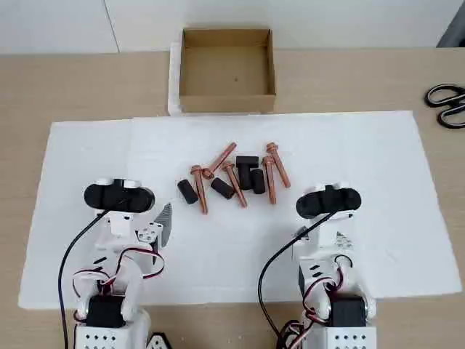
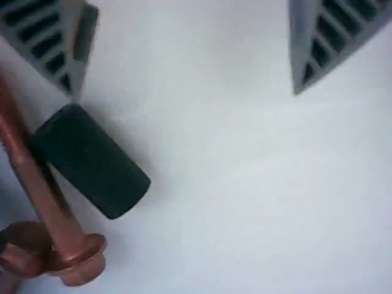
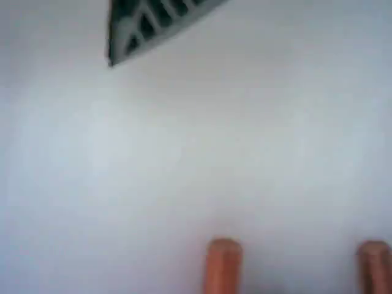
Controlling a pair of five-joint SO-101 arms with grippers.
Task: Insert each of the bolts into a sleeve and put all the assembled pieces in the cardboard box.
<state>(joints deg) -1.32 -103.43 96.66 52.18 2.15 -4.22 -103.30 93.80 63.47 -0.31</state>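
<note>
Several copper bolts (image 1: 235, 183) and short black sleeves (image 1: 188, 191) lie loose in a cluster on the white sheet (image 1: 378, 189), none of them joined. The empty cardboard box (image 1: 227, 93) sits beyond the sheet's far edge. My left gripper (image 2: 184, 92) hangs open just short of the leftmost sleeve (image 2: 92, 160) and the bolt (image 2: 43, 202) beside it, holding nothing. My right gripper (image 1: 314, 229) is low over bare sheet on the near side of the cluster, open and empty, with one finger (image 3: 153, 24) and two bolt ends (image 3: 223, 266) showing in its wrist view.
Black-handled scissors (image 1: 447, 104) lie on the wooden table at the far right. A white foam piece (image 1: 174, 76) lines the box's left side. Bare sheet stretches to both sides of the cluster and in front of the arms.
</note>
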